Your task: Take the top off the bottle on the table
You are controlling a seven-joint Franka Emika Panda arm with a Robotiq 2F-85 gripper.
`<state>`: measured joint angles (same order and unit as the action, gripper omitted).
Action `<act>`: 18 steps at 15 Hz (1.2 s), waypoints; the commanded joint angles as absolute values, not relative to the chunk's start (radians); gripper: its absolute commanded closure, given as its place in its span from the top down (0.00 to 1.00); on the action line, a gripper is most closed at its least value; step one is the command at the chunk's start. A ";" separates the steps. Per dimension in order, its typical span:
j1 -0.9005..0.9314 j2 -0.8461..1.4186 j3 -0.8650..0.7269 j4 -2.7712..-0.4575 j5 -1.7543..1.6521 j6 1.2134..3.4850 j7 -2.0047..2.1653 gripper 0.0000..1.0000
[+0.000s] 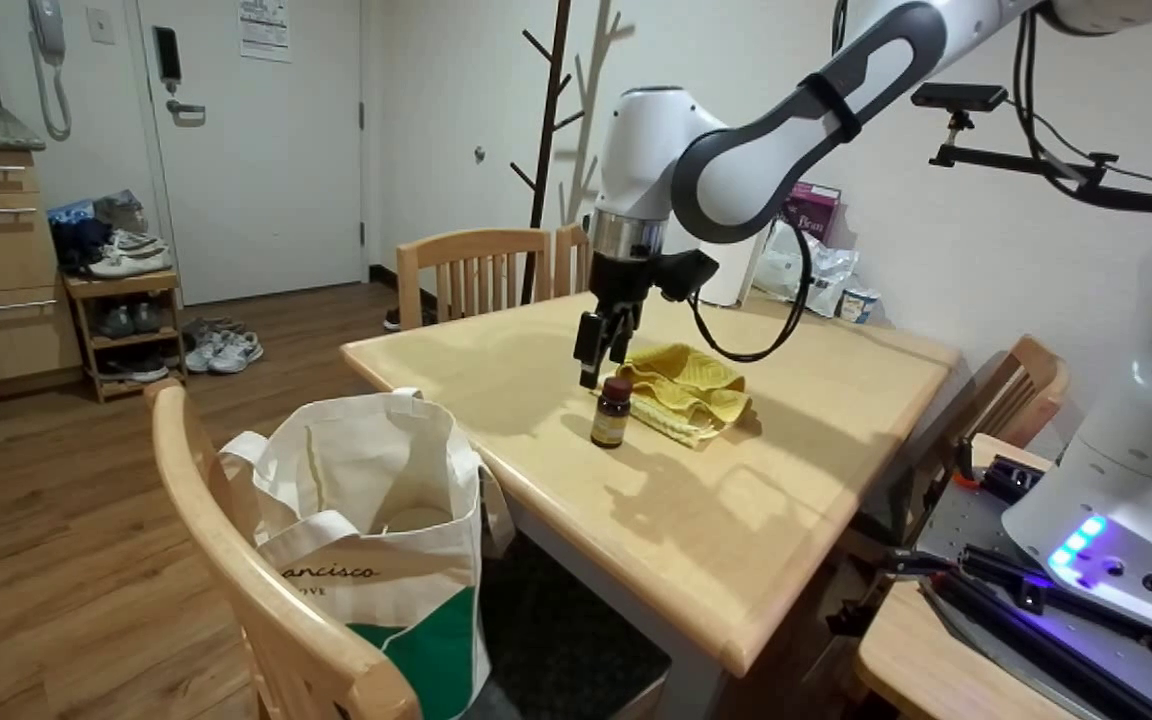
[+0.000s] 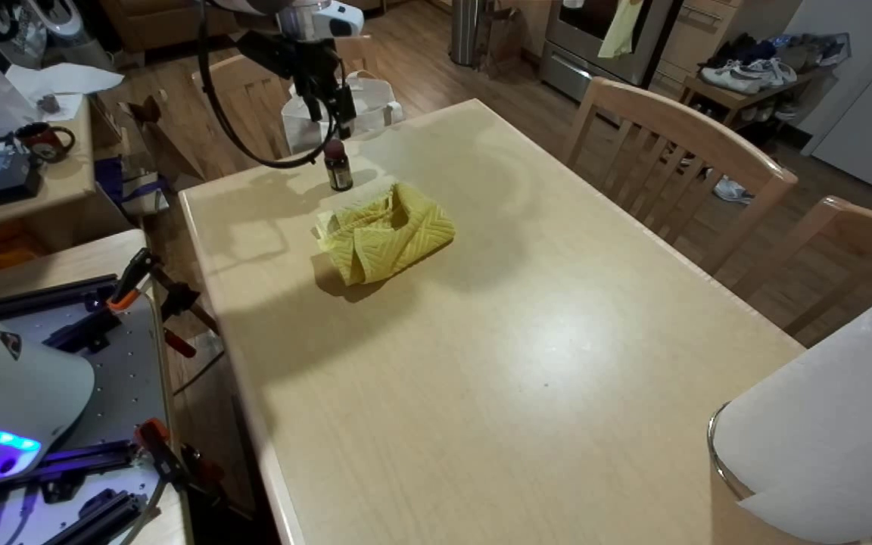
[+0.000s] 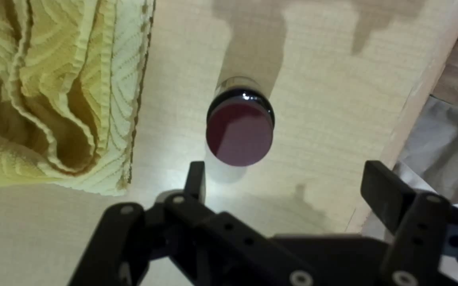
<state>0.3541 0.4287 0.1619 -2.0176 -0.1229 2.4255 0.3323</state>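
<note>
A small round bottle (image 1: 611, 424) stands upright on the smooth, pale wood table (image 2: 557, 454), near one edge. Its sides are dark and shiny, with a yellow label (image 1: 609, 431). The top (image 3: 240, 133) is on the bottle; from above, it looks like a flat, dark red circle. The black gripper (image 3: 284, 171) points down near the bottle, and its two blocky fingers (image 3: 195, 180) are spread wide apart. Just beside the bottle, but apart from it, lies a crumpled yellow cloth (image 2: 390, 236) with zigzag lines and wavy folds. A white bag (image 1: 406, 562) of thick cloth with a green patch (image 1: 436, 650) sits by the table, next to the curved back of a wood chair (image 1: 204, 510).
</note>
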 commanded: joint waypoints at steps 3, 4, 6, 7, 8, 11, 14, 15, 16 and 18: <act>0.306 0.436 0.178 -2.041 -0.018 2.417 0.261 1.00; 0.308 0.434 0.171 -2.047 -0.023 2.420 0.270 1.00; 0.311 0.431 0.164 -2.055 -0.032 2.421 0.279 1.00; 0.313 0.431 0.162 -2.058 -0.036 2.422 0.284 0.83; 0.314 0.431 0.160 -2.059 -0.040 2.420 0.283 0.74; 0.320 0.431 0.155 -2.066 -0.046 2.418 0.293 0.53; 0.326 0.432 0.152 -2.073 -0.052 2.413 0.302 0.83; 0.326 0.431 0.153 -2.077 -0.052 2.417 0.302 0.80; 0.327 0.430 0.152 -2.081 -0.053 2.418 0.304 0.81; 0.328 0.429 0.151 -2.086 -0.054 2.418 0.304 0.93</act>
